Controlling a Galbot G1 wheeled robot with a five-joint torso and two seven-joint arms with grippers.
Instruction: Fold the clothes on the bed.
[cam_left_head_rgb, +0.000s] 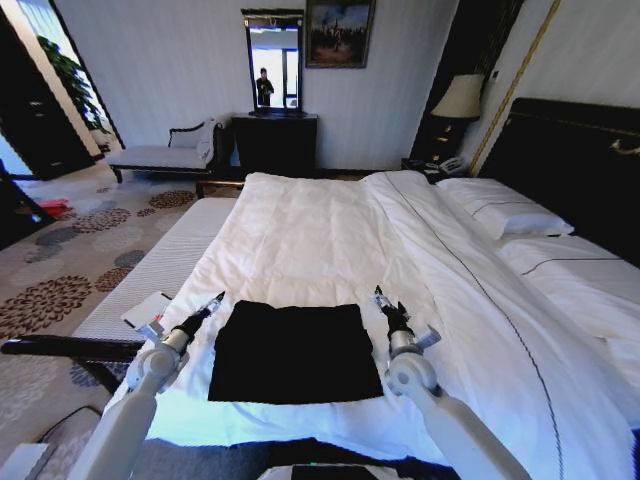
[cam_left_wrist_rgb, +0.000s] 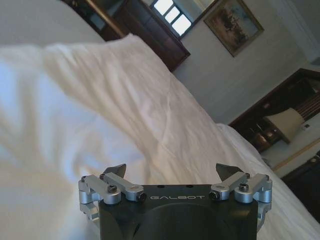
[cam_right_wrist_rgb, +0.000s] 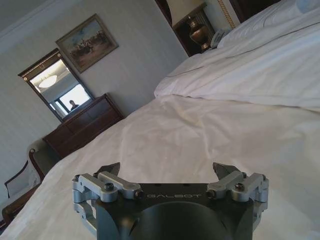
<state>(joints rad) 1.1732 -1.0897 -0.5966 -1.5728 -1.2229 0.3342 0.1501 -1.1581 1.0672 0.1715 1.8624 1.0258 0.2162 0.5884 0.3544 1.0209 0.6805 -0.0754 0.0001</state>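
On the bed (cam_left_head_rgb: 330, 230), the T-shirt (cam_left_head_rgb: 292, 352) lies folded between both grippers.

- Black, plain, no lettering showing: the T-shirt (cam_left_head_rgb: 292, 350), folded into a rectangle.
- White all over: the duvet (cam_left_head_rgb: 330, 240) on the bed (cam_left_head_rgb: 570, 160); dark frame and headboard.
- White with a thin dark line: the pillows (cam_left_head_rgb: 505, 212), far right.
- Grey-beige with dark floral medallions: the carpet (cam_left_head_rgb: 60, 270), left.
- Silver and black: left end effector (cam_left_head_rgb: 216, 301), right end effector (cam_left_head_rgb: 379, 295).
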